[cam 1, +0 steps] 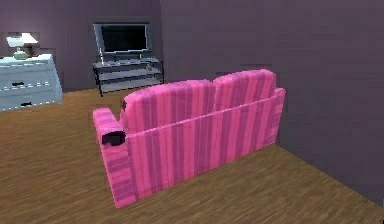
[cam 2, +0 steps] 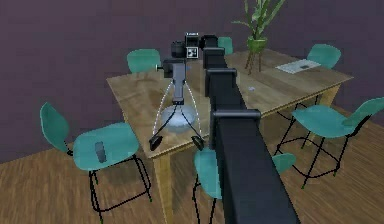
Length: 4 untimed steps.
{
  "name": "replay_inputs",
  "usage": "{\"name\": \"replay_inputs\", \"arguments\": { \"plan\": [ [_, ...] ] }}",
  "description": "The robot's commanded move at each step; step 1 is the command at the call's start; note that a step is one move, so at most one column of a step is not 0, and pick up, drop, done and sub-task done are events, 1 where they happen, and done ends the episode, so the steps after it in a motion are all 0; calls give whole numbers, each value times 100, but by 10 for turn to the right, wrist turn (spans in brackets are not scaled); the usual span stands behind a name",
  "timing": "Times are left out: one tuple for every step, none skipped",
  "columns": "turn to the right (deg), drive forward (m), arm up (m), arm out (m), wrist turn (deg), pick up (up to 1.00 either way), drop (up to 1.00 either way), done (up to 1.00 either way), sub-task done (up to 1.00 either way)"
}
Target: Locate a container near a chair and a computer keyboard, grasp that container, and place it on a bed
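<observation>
In the arm side view my arm (cam 2: 235, 120) reaches out over a wooden table (cam 2: 255, 85) ringed by teal chairs. My gripper (cam 2: 177, 142) hangs near the table's near-left edge, its thin fingers (cam 2: 160, 118) spread downward. A pale, glassy rounded thing (cam 2: 180, 122) stands on the tabletop between the fingers. The gripper holds nothing. A teal chair (cam 2: 100, 148) stands just left of that spot with a small dark thing (cam 2: 100, 151) on its seat.
A potted plant (cam 2: 258, 35) and a flat grey thing (cam 2: 298, 66) are at the table's far right. More teal chairs (cam 2: 335, 120) line its right side. The forward view has a pink striped sofa (cam 1: 200, 130), a TV (cam 1: 122, 38) on a stand and a white dresser (cam 1: 28, 80).
</observation>
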Motion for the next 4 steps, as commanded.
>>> {"name": "replay_inputs", "arguments": {
  "plan": [
    [0,0,0,0,450,0,0,0,0],
    [0,0,0,0,450,0,0,0,0],
    [0,0,0,0,450,0,0,0,0],
    [0,0,0,0,390,0,0,0,0]
  ]
}}
